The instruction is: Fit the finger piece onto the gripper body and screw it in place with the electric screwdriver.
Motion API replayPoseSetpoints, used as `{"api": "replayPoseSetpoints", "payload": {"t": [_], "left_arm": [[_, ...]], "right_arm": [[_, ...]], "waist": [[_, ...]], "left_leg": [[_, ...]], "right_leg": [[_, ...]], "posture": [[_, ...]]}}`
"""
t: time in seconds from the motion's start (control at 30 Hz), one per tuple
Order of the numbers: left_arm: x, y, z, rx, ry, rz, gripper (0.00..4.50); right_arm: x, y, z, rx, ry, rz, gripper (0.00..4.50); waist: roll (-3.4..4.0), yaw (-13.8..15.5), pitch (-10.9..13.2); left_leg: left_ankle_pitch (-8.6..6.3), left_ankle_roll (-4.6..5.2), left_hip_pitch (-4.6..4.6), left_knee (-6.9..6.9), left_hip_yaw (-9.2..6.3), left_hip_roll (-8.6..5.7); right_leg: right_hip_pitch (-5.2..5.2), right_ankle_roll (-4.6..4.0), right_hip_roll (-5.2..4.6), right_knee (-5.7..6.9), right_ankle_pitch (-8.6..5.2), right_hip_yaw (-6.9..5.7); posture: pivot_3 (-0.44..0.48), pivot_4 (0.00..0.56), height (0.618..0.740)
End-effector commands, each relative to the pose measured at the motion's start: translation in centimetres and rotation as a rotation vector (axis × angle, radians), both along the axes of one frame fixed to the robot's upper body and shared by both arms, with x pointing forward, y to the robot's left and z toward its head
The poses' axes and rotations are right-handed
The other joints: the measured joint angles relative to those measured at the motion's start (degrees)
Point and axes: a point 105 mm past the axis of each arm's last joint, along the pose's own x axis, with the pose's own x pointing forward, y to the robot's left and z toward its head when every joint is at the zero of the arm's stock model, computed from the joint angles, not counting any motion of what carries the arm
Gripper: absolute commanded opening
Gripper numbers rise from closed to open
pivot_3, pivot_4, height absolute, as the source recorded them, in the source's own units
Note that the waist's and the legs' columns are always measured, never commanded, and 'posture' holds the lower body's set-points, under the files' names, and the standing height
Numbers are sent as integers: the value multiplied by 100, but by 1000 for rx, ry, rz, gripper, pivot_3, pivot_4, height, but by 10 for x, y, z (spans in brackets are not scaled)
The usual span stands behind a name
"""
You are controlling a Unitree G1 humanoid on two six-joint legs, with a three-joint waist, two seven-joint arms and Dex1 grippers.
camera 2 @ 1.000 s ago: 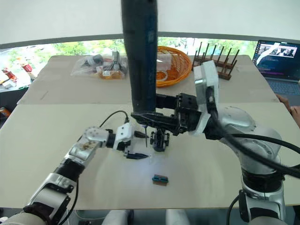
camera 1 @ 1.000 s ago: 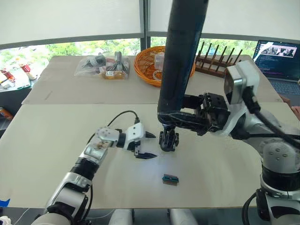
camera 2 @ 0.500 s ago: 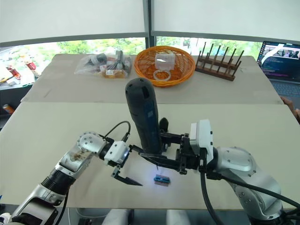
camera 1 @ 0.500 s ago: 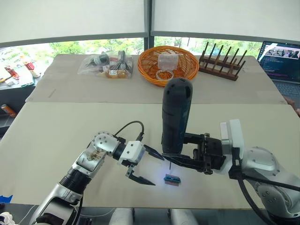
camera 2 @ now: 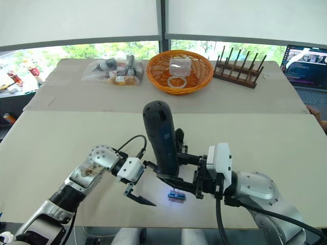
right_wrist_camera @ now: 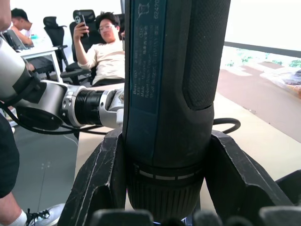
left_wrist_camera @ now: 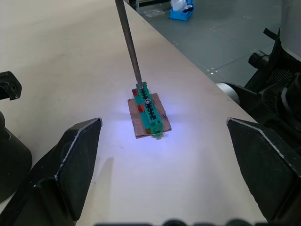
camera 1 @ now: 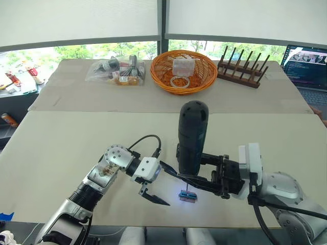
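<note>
Pale and broad, the worktop [camera 1: 61, 148] runs back to a window wall, with an orange wicker basket [camera 1: 184, 70], a clear bag of parts [camera 1: 115, 71] and a wooden peg rack [camera 1: 245, 69] along its far edge. We also see a laptop [camera 1: 306, 64] at the far right corner, cut off by the frame.

Near the front edge, our right pincer [camera 1: 196, 171] is clamped around the electric screwdriver [camera 1: 191, 135], its two black fingers [right_wrist_camera: 101, 183] pressed against either side of the barrel. The tool stands nearly upright, rounded end up, long axis close to vertical. Its thin bit [left_wrist_camera: 129, 44] comes down onto one end of a small green-and-black block [left_wrist_camera: 149, 112], which lies on a brown scrap in a patch of bluish light. The right forearm reaches in from the right, roughly level above the worktop.

Our left pincer [camera 1: 158, 184] hovers just left of the block, spread wide and empty, the arm bent at the elbow.

A dark shape [camera 2: 178, 138] shows partly behind the screwdriver; we cannot tell what it is. In the right wrist view, a seated person [right_wrist_camera: 106, 52] holds up a phone.
</note>
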Motion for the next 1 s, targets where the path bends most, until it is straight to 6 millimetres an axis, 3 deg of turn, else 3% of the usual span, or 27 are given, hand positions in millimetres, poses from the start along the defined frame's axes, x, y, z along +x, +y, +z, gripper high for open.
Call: {"api": "replayPoseSetpoints", "payload": {"t": [0.03, 1.0], "left_arm": [[0, -3, 6, -17, -36, -11, 4500], [0, -6, 4, -24, -65, -4, 4500]], "right_arm": [[-9, 5, 14, 34, -82, 35, 1933], [-10, 5, 3, -8, -71, 30, 1933]], "waist": [[0, 4, 0], [0, 2, 0]], "left_leg": [[0, 0, 0, 0, 0, 0], [0, 0, 3, 0, 0, 0]], "right_leg": [[1, 0, 0, 0, 0, 0], [2, 0, 0, 2, 0, 0]], "posture": [[0, 150, 740], [0, 150, 740]]}}
